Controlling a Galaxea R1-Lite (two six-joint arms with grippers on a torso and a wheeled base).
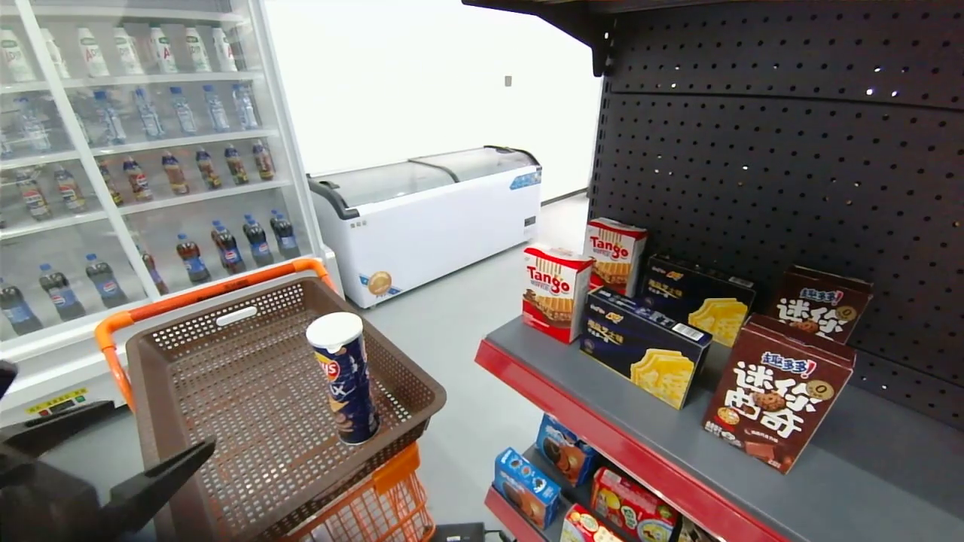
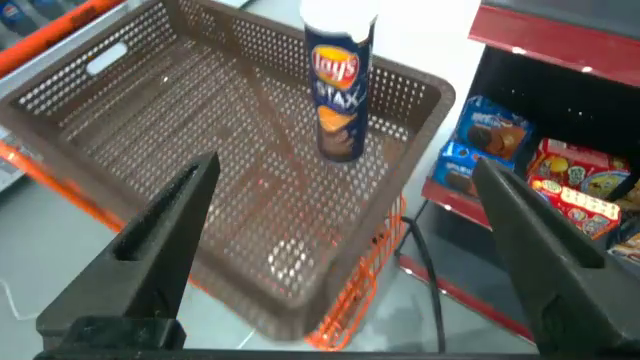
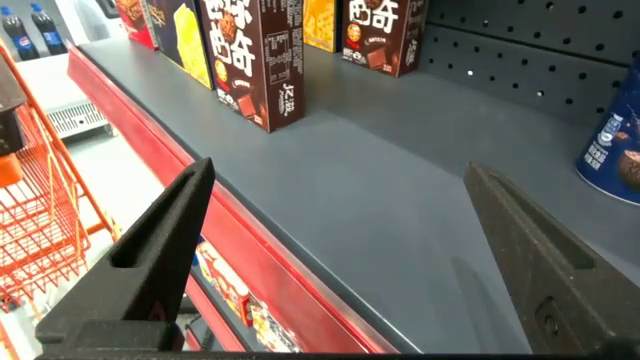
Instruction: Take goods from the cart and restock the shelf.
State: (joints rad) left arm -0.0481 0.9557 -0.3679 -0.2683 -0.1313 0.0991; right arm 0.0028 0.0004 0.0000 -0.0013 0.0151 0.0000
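Judging from the layout, reckoned the restock unfinished; found one chip can point(image 1: 343, 376) standing upright in the brown basket point(image 1: 188, 339) atop the orange cart point(image 1: 211, 290), near the basket's corner toward the shelf, not yet lifted; saw nothing else lying in that basket, so took this can for the last item left to move. Noted the grey shelf point(image 1: 866, 482) already carrying cardboard cartons in pairs: red-and-white wafer boxes point(image 1: 556, 292), dark blue boxes point(image 1: 644, 346), brown biscuit boxes point(image 1: 779, 403), with bare board beside the brown ones. Found the left end effector point(image 2: 345, 168) spread wide and empty, hovering above the basket short of the can; found the right end effector point(image 3: 340, 172) likewise spread, holding nothing, poised over the bare stretch of shelf. Judged the can a rigid tube with glossy dark-blue wrap and flat pale lid, smooth and apt to slip or tip; basket of perforated hard plastic; cart of thin orange wire; shelf board matt and flat, red lip along its front, black pegboard point(image 1: 753, 165) behind.
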